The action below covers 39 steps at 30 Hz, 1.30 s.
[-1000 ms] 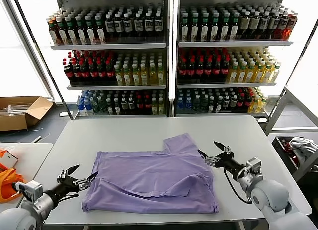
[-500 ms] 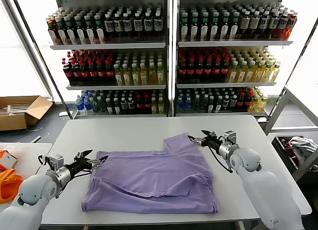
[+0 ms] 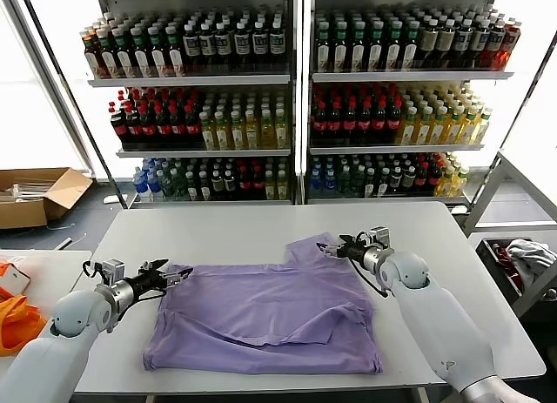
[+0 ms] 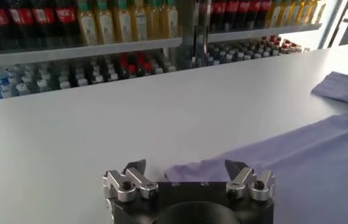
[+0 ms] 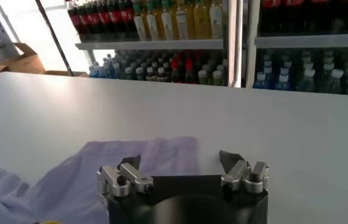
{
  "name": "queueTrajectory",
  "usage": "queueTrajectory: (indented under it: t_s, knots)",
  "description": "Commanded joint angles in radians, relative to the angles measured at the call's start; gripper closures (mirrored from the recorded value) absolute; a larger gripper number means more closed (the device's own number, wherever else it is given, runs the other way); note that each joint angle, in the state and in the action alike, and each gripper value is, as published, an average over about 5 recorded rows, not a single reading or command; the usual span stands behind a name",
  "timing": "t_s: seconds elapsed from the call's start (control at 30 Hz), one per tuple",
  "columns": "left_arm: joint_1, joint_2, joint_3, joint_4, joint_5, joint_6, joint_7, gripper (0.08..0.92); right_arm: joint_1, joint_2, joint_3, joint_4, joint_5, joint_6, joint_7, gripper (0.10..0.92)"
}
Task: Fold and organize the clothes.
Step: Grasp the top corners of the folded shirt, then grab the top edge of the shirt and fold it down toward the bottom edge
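The clothes are one lavender T-shirt [image 3: 261,312] lying rumpled on the grey table [image 3: 218,233], with a sleeve [image 3: 313,246] pointing to the far side. My left gripper [image 3: 171,273] is low at the shirt's far left corner and stands open. In the left wrist view that corner [image 4: 189,169] lies between the fingers of the left gripper [image 4: 185,167]. My right gripper [image 3: 334,246] is open at the sleeve's end. In the right wrist view the sleeve's edge [image 5: 162,155] sits between the fingers of the right gripper [image 5: 179,160].
Shelves of bottles [image 3: 287,98] stand behind the table. A cardboard box [image 3: 39,194] lies on the floor at the left. An orange fabric item [image 3: 13,320] is on a side table at the left. A white-grey cloth bundle [image 3: 526,255] sits at the right.
Both arms have swung from beside the shirt to its far side: the left gripper to the far left corner, the right gripper to the sleeve. The shirt has barely shifted.
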Motion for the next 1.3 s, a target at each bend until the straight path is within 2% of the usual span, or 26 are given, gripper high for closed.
queueTrajectory:
  t_s: [0.03,0.43,0.7,0.83,1.13,1.3]
  knots:
    - [-0.034,0.007,0.029,0.059,0.039,0.003,0.039,0.293,0.032,0.025,-0.028,-0.052,0.03,-0.02,0.018,0.345]
    - [0.013,0.02,0.002,0.015,0.053,-0.017,0.085,0.639,0.009,0.02,-0.023,0.043,0.113,-0.017,0.031,0.691]
    - [0.035,0.046,-0.037,-0.039,0.052,-0.022,0.09,0.864,-0.06,-0.027,0.044,0.228,0.319,-0.053,0.089,0.905]
    - [0.061,0.056,-0.068,-0.091,0.048,-0.023,0.091,0.909,-0.116,-0.073,0.084,0.334,0.382,-0.063,0.098,0.92]
    - [0.184,0.066,-0.172,-0.268,0.029,-0.04,0.091,0.913,-0.301,-0.209,0.163,0.59,0.458,-0.064,0.128,0.92]
    - [0.293,0.066,-0.241,-0.382,0.055,-0.057,0.087,0.913,-0.474,-0.27,0.227,0.724,0.463,-0.047,0.135,0.92]
